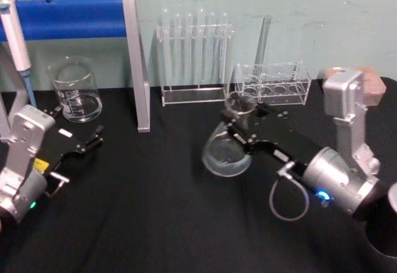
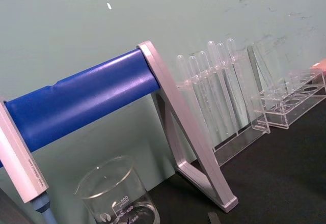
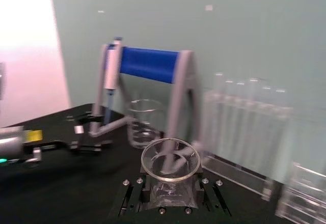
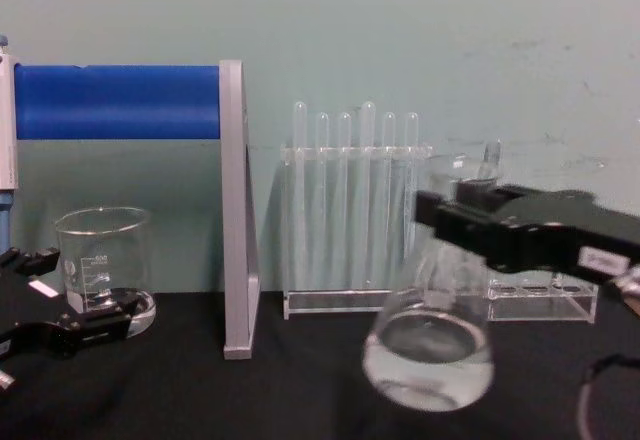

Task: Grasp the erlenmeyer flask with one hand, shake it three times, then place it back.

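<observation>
Flask [image 1: 224, 152] of clear glass, cone-shaped, right of centre in the head view. It is tilted, with its wide round base toward the lower left and its narrow neck leaning up and to the right. The right gripper [image 1: 240, 116], black, on a silver-grey arm that comes in from the lower right corner, is pinched on that neck just below the flared rim.

In the chest view the flask [image 4: 428, 352] shows at lower right, and the right gripper [image 4: 440, 222] reaches in from the right edge across its neck. The base is clear of the black table [image 1: 155, 223]. The right wrist view looks onto the flask [image 3: 170, 179] with its open mouth between the black fingers.

At the lower left of the head view the left gripper [image 1: 77, 158] is held up over the table with its fingers spread, holding nothing, well apart from the flask.

Farther back, at upper left, a glass beaker [image 1: 75, 93] stands beside a stand [image 1: 68, 17] that has a blue bar and a grey leg. A pipette [image 1: 15, 34] hangs at the stand's left end. At upper centre is a rack of test tubes [image 1: 195, 56]. Just right of it is a low rack [image 1: 273, 84], close behind the flask's neck. A pale green wall [image 1: 310, 12] closes the scene.
</observation>
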Motion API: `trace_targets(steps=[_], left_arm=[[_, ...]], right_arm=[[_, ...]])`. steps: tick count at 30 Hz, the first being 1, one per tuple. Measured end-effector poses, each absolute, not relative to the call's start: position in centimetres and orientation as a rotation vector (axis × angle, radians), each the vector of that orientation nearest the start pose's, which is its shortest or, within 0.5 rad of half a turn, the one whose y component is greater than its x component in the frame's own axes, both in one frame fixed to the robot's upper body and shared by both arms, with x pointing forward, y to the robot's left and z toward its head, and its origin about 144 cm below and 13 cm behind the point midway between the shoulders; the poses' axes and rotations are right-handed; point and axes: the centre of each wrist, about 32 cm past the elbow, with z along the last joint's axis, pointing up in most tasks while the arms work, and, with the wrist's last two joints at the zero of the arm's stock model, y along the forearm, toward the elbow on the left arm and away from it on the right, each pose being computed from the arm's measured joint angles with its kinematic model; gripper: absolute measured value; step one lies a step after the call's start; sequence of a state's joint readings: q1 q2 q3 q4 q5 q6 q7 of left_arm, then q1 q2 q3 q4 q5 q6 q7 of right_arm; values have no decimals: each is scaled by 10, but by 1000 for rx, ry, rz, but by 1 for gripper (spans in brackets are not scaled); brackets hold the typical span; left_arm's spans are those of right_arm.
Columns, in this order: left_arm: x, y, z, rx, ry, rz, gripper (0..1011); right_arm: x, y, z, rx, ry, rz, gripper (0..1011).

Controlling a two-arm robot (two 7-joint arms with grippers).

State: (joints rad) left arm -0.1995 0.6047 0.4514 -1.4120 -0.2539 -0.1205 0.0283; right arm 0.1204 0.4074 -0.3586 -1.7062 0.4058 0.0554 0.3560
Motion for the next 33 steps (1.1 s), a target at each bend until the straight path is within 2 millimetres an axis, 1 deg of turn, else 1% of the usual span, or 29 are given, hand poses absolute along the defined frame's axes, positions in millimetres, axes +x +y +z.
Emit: trace_targets(steps=[1,7,14,18,23,27,33], left_arm=[[489,310,1140,305,-285,1248,1001],[489,310,1140,304,-285,1248,1001],[489,310,1140,304,-285,1248,1001],[489,310,1140,304,-285,1248,1001],[489,310,1140,304,-285,1248,1000],[489,310,1140,304,-285,1248,1001],[489,310,1140,304,-285,1248,1001]], right_arm=[[470,-218,1199,17,-44,-801,451],[474,-202,1198,12,-43,-707,452],[474,-193,1196,15,-54,-698,451],[471,-191,1194,26,-72,-750,451],[465,-194,1193,34,-94,-836,452],[459,-200,1193,35,-102,-936,451],[451,-215,1193,38,-89,-1122,452]])
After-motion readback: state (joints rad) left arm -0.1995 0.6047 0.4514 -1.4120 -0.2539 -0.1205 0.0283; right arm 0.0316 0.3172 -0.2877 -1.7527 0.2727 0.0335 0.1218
